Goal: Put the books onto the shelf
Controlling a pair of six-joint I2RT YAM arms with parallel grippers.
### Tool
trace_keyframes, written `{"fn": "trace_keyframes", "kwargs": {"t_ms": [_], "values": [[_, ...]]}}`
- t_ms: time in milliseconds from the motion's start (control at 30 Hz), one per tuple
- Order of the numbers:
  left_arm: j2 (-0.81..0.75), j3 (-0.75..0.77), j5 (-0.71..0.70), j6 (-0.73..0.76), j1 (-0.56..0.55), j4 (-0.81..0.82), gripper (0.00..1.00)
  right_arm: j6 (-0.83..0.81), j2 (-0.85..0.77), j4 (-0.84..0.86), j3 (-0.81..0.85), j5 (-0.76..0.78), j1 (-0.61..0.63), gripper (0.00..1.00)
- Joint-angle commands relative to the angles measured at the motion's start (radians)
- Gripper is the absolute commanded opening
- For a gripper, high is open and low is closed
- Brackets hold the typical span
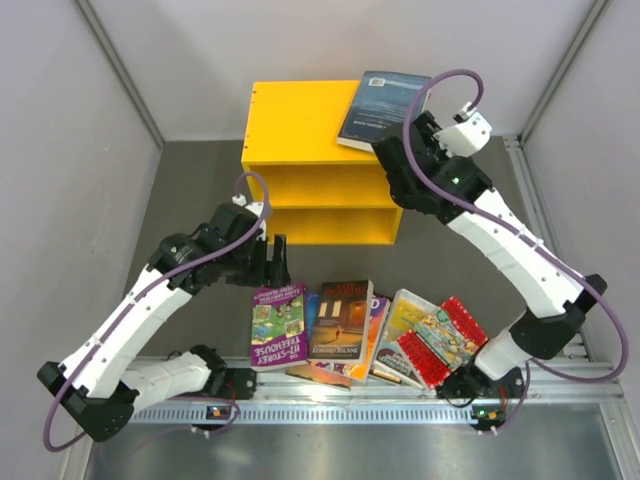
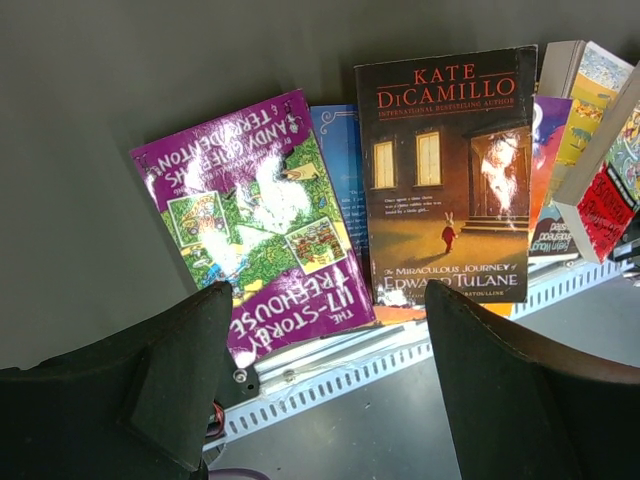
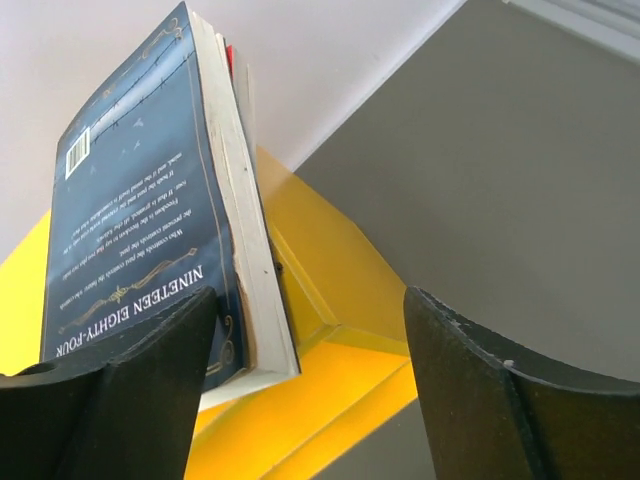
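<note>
While the yellow shelf [image 1: 300, 140] carries one dark blue book [image 1: 383, 108] on its top right corner, we have both claws released.
Our right gripper [image 3: 310, 390] stands spread beside that book, overhanging the edge. Remaining books [image 1: 365, 335] lie fanned before the shelf, nearest our left gripper [image 2: 330, 385], long axes pointing away.

Left gripper [image 2: 320, 390] fingers spread; right gripper [image 3: 310, 390] fingers apart.
</note>
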Motion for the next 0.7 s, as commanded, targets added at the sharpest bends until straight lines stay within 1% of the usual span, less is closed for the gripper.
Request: {"fn": "trace_keyframes", "kwargs": {"t_ms": [0,67,100,133,200,233,300,333,367,400,433,467,500,567,600,633,667], "values": [[-0.019,0.016,0.021,-0.021,0.004,0.043,0.83,-0.098,-0.093,-0.014,-0.014,-0.03,-0.006,0.75],[-0.017,0.007,0.029,-0.027,0.004,0.062,0.83,-0.14,-0.162,-0.014,-0.043,-0.048,-0.006,0.79],[-0.017,0.002,0.043,-0.032,0.004,0.068,0.83,-0.171,-0.188,0.013,-0.059,-0.09,-0.006,0.79],[-0.013,-0.01,0.051,-0.033,0.004,0.086,0.83,-0.24,-0.248,0.036,-0.082,-0.116,-0.003,0.8],[-0.007,-0.024,0.063,-0.038,0.006,0.098,0.83,-0.26,-0.311,0.042,-0.169,-0.18,0.014,0.85],[-0.004,-0.041,0.066,-0.039,0.004,0.114,0.82,-0.274,-0.375,0.042,-0.204,-0.209,0.033,0.86],[-0.002,-0.058,0.078,-0.047,0.004,0.131,0.82,-0.274,-0.446,0.042,-0.339,-0.284,0.066,0.88],[-0.005,-0.065,0.084,-0.05,0.004,0.138,0.82,-0.312,-0.483,0.108,-0.402,-0.332,0.098,0.89],[-0.005,-0.081,0.09,-0.056,0.004,0.154,0.82,-0.341,-0.564,0.163,-0.542,-0.395,0.107,0.89],[-0.007,-0.09,0.094,-0.061,0.006,0.16,0.82,-0.351,-0.601,0.204,-0.613,-0.527,0.115,0.91],[-0.008,-0.099,0.11,-0.065,0.004,0.169,0.82,-0.342,-0.635,0.298,-0.687,-0.602,0.115,0.93],[-0.008,-0.116,0.121,-0.071,0.004,0.186,0.82,-0.332,-0.688,0.335,-0.817,-0.671,0.115,0.95],[-0.008,-0.125,0.132,-0.076,0.004,0.194,0.82,-0.317,-0.707,0.369,-0.873,-0.785,0.116,0.95],[-0.01,-0.145,0.159,-0.087,0.004,0.204,0.82,-0.289,-0.735,0.497,-1.017,-0.886,0.116,0.95],[-0.013,-0.15,0.169,-0.09,0.004,0.21,0.82,-0.268,-0.736,0.534,-1.054,-0.938,0.116,0.96],[-0.014,-0.162,0.182,-0.093,0.004,0.212,0.82,-0.265,-0.738,0.574,-1.121,-0.955,0.116,0.97],[-0.016,-0.167,0.19,-0.099,0.004,0.215,0.81,-0.268,-0.735,0.652,-1.148,-0.97,0.115,0.98]]}}
